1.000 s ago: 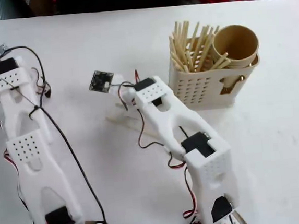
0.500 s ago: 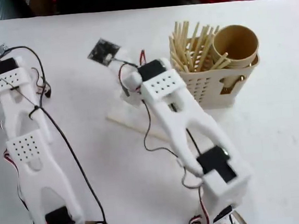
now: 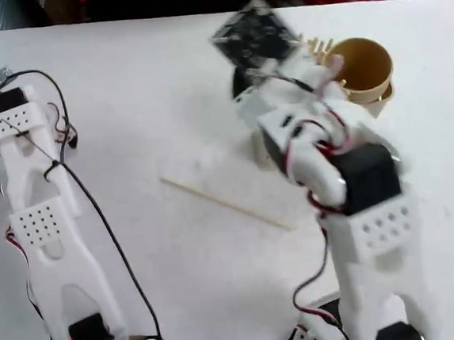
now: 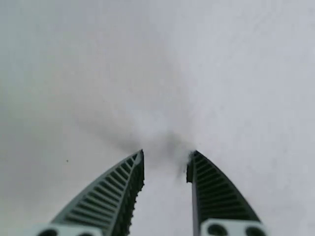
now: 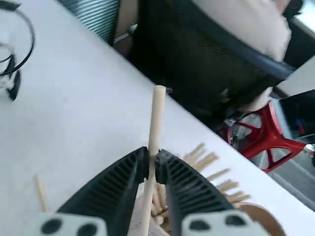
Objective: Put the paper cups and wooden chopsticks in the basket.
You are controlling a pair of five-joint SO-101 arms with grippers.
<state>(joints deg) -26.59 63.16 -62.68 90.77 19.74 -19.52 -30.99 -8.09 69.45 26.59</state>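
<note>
The right gripper [image 5: 152,158], fingers pinched on a pale wooden chopstick [image 5: 158,115], hangs over the white perforated plastic basket [image 3: 261,149]. It should release low among the bundled chopsticks [image 5: 212,162], clear of the tan paper cup [image 3: 361,64], which probably stands inside the basket. A loose wooden chopstick [image 3: 226,204] lies on the white table [image 3: 143,122]. The left gripper [image 4: 165,160] rests narrowly parted and empty, well apart.

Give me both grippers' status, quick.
Left gripper: open, holding nothing.
Right gripper: closed on a chopstick.
</note>
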